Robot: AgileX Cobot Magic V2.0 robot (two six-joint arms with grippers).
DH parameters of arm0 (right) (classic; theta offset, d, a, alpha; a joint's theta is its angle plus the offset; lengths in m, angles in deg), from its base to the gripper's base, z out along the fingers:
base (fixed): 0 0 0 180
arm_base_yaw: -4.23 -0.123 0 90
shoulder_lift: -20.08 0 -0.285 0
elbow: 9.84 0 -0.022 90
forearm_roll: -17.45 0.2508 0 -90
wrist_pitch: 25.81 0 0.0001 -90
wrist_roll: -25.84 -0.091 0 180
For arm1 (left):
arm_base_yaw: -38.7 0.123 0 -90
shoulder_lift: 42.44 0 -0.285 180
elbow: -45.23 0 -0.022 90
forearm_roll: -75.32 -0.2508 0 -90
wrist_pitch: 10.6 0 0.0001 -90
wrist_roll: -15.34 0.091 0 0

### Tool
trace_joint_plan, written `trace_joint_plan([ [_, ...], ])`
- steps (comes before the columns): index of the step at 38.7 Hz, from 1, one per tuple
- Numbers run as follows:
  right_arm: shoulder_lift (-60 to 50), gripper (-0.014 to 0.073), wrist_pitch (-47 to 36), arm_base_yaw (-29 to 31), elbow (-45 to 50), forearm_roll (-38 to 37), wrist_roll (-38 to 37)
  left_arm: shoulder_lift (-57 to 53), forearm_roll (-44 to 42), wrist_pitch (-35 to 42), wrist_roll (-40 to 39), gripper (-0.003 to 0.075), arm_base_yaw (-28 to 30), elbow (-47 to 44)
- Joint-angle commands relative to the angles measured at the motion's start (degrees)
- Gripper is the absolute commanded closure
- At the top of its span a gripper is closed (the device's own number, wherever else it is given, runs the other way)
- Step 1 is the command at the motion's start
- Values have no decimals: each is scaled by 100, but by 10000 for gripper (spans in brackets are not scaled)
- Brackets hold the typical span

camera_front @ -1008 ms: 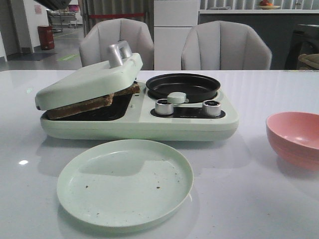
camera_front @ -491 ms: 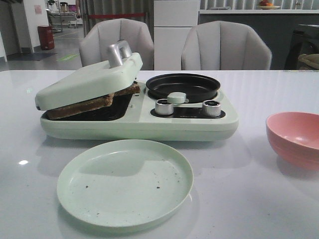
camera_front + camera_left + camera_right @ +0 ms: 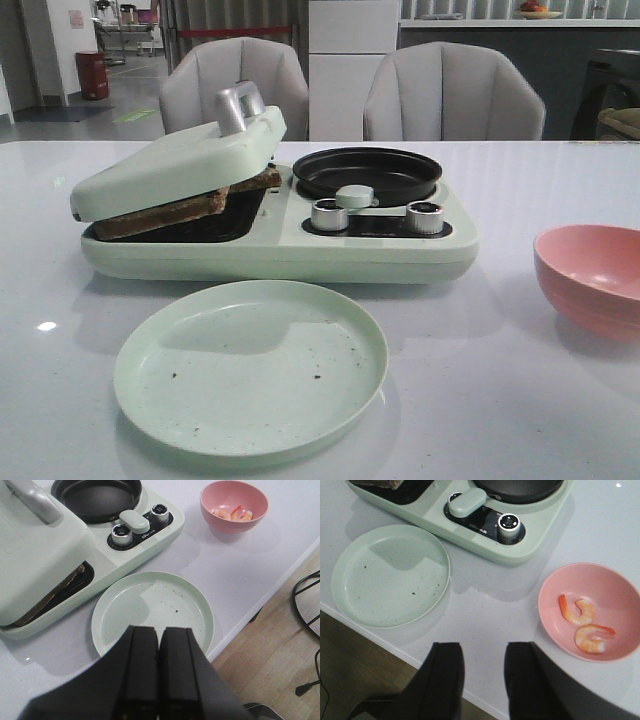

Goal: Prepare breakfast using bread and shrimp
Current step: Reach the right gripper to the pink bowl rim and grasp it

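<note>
The bread [image 3: 185, 205] lies in the pale green breakfast maker [image 3: 280, 245], with the lid [image 3: 180, 160] resting tilted on it; its edge shows in the left wrist view [image 3: 55, 597]. Two shrimp [image 3: 585, 625] lie in the pink bowl [image 3: 555, 587], also seen in the left wrist view [image 3: 232, 514]. My left gripper [image 3: 159, 632] is shut and empty, above the near rim of the green plate [image 3: 152, 610]. My right gripper [image 3: 484, 652] is open and empty above the table's near edge, between plate and bowl. Neither gripper shows in the front view.
The empty black frying pan [image 3: 366, 170] sits on the maker's right half behind two silver knobs [image 3: 330, 214]. The green plate [image 3: 250, 365] lies in front of the maker and the pink bowl [image 3: 590, 278] at the right. Two grey chairs [image 3: 455, 95] stand behind the table.
</note>
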Motion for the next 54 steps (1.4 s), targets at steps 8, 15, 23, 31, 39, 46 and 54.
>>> trace_joint_plan([
  [8,393,195,-624,166,-169,-101,-10,27,244,373,6,621,-41,149],
  [15,1025,21,-435,903,-368,-101,-10,27,244,403,6,621,-41,149],
  [23,2002,11,289,2257,-985,-101,-10,27,244,403,6,621,-41,149],
  [31,2943,11,438,3041,-1405,-101,-10,27,244,415,6,621,-41,149],
  [39,3781,11,56,3073,-1592,-133,50,27,244,415,6,621,-41,149],
  [46,4374,11,-368,3073,-1652,-291,50,27,244,423,6,621,-41,149],
  [54,4859,11,-855,3073,-1652,-334,50,27,244,423,6,621,-41,149],
])
